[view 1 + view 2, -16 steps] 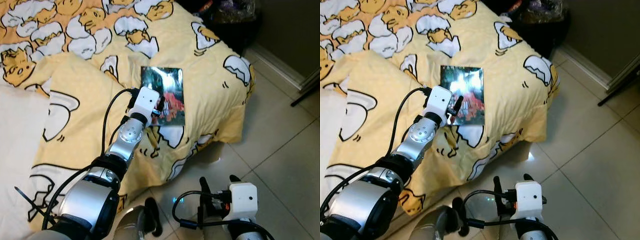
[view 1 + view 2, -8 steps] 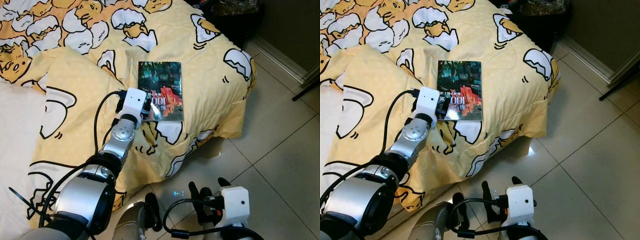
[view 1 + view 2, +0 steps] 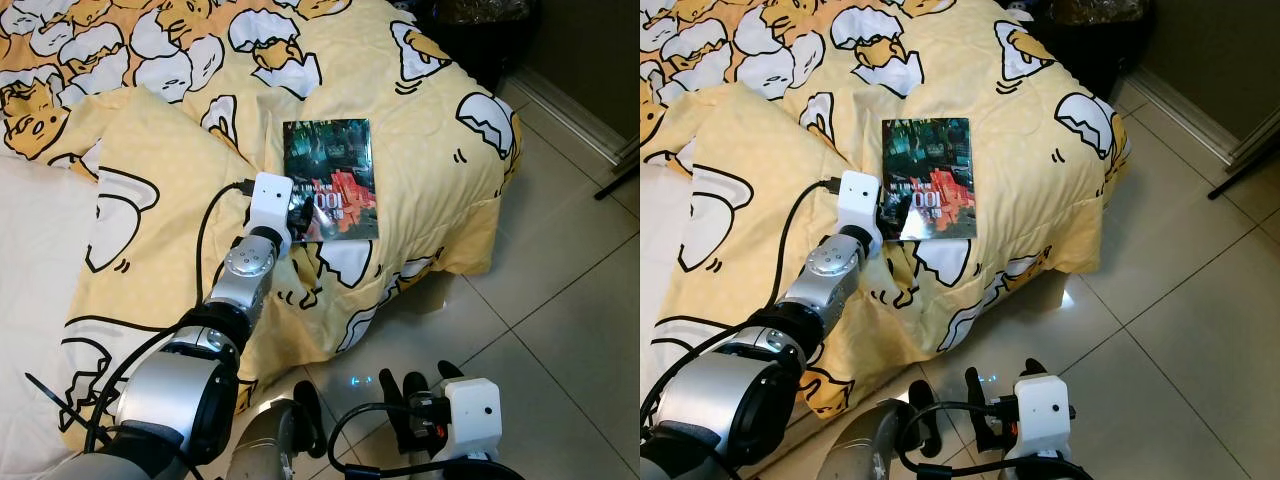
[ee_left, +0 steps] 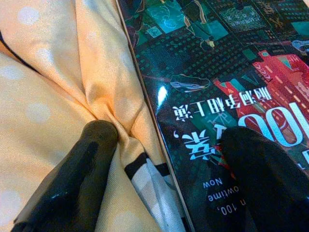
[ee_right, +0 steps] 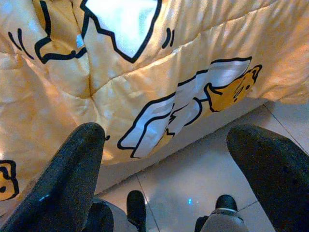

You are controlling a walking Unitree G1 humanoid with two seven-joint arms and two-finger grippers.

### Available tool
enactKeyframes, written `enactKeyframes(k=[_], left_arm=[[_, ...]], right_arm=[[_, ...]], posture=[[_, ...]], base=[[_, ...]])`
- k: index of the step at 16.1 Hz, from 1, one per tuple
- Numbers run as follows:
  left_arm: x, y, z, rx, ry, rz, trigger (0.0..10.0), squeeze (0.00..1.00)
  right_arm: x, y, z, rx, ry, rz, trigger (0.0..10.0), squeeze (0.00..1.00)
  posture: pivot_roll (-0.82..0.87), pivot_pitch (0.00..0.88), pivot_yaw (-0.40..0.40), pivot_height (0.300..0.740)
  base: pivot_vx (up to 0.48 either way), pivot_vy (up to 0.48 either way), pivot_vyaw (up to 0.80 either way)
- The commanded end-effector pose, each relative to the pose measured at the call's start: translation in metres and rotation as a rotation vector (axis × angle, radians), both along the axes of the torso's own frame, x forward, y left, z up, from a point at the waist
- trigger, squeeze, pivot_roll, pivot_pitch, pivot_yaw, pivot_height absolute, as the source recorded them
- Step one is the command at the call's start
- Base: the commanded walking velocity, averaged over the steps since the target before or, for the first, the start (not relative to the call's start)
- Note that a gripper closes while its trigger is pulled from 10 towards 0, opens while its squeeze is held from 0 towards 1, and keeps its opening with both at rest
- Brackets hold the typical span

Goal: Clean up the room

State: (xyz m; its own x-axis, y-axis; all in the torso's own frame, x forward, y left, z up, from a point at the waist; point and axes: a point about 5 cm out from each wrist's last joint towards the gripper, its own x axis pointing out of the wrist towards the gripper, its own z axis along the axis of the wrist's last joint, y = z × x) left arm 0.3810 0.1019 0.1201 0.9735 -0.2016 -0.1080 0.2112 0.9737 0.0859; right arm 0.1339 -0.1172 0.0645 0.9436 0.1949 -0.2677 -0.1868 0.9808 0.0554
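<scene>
A glossy book [image 3: 335, 170] with a dark green and red cover lies flat on the yellow egg-print blanket [image 3: 430, 150], near the bed's corner. My left gripper [image 3: 298, 215] reaches to the book's near left edge. In the left wrist view it is open [image 4: 174, 159], straddling that edge: one fingertip [image 4: 91, 154] presses the blanket and the other fingertip [image 4: 260, 169] rests on the cover [image 4: 217, 72]. My right gripper [image 3: 415, 385] hangs high over the tiled floor, open [image 5: 178, 159], facing the blanket's hanging side.
The blanket drapes over the bed's corner [image 3: 490, 190] down to a grey tiled floor [image 3: 560, 330]. A cream sheet [image 3: 30, 270] lies at the left. A dark bag or bin [image 3: 480, 30] stands past the bed's far corner, by the wall's skirting [image 3: 590, 120].
My left gripper has come down from above the cover to the book's left edge, with one finger now on the blanket. The camera has shifted slightly. The book has stayed put.
</scene>
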Motion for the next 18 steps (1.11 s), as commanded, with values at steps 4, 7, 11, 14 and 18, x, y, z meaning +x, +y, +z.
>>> enactKeyframes(k=[4,7,11,14,18], left_arm=[[-0.012,-0.002,-0.03,-0.093,0.159,-0.009,10.0,0.0],[-0.013,-0.013,-0.028,-0.187,0.171,-0.088,10.0,0.0],[-0.014,-0.023,-0.017,-0.054,0.043,-0.19,10.0,0.0],[-0.022,-0.027,-0.031,-0.026,0.084,-0.209,10.0,0.0],[-0.028,-0.033,-0.043,-0.132,0.191,-0.191,10.0,0.0]], right_arm=[[-0.007,0.001,0.0,0.01,0.019,-0.003,10.0,0.0],[-0.007,0.0,0.0,0.012,0.02,-0.006,10.0,0.0],[-0.006,0.0,0.0,0.014,0.019,-0.013,10.0,0.0],[-0.006,0.0,-0.001,0.014,0.021,-0.015,10.0,0.0],[-0.007,-0.001,-0.001,0.014,0.023,-0.015,10.0,0.0]], posture=[[-0.31,0.379,0.173,0.74],[-0.31,0.38,0.175,0.74],[-0.3,0.375,0.182,0.74],[-0.3,0.375,0.18,0.74],[-0.31,0.377,0.179,0.74]], base=[[0.0,0.0,0.0],[0.0,0.0,0.0],[0.0,0.0,0.0],[0.0,0.0,0.0],[0.0,0.0,0.0]])
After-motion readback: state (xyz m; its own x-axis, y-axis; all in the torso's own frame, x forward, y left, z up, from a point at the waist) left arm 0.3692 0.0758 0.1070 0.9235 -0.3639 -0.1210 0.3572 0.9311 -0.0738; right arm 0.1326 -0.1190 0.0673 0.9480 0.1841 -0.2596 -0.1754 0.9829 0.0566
